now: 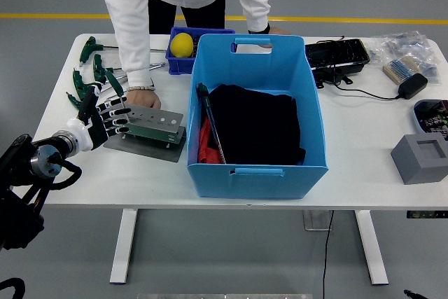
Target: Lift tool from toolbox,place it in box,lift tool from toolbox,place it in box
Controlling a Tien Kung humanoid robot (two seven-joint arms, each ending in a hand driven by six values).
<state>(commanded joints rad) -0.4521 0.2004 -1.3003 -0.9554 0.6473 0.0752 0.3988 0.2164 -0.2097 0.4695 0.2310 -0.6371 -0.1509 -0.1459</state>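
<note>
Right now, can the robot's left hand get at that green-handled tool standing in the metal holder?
Probably yes. The left hand is at the tool holder, fingers spread, with the green-handled tool just above them. The person's hand rests right behind the holder, which leaves little room.

A single head camera, mounted high on the robot's side, looks forward and down across the whole white rectangular worktop, its near edge low in frame, grey floor beyond, from a middling distance.
</note>
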